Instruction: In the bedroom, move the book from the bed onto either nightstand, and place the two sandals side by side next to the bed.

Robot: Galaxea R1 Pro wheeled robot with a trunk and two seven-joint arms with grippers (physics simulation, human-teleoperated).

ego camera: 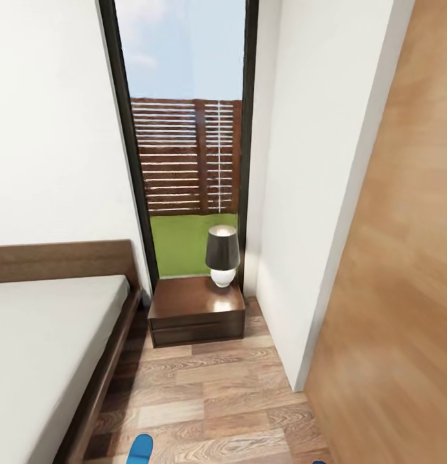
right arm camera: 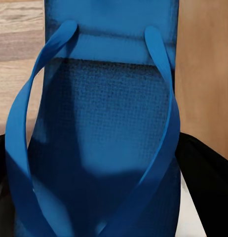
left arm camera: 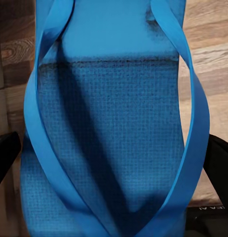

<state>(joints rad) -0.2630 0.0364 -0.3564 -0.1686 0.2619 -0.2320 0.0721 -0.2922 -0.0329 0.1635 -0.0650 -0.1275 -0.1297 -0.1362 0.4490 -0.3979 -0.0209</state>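
The bed (ego camera: 49,341), dark-framed with a light-grey mattress, lies at the left of the head view, and the book is out of view. A dark-brown nightstand (ego camera: 184,303) stands by the headboard under the window. In the left wrist view a bright-blue sandal (left arm camera: 109,98) sits close up between the black fingers (left arm camera: 5,158) of my left gripper (left arm camera: 114,168), which is shut on it. My right gripper (right arm camera: 114,168) is shut on the other sandal (right arm camera: 109,108), with its dark fingers (right arm camera: 203,168) against the sole's sides. Both sandal tips (ego camera: 140,449) (ego camera: 318,462) peek in at the head view's lower edge.
A dark-shaded lamp with a white base (ego camera: 222,256) stands on the nightstand's right side. A white wall corner (ego camera: 300,258) and a large wooden panel (ego camera: 397,290) close in the right. A narrow strip of wood-plank floor (ego camera: 210,386) runs between bed and wall.
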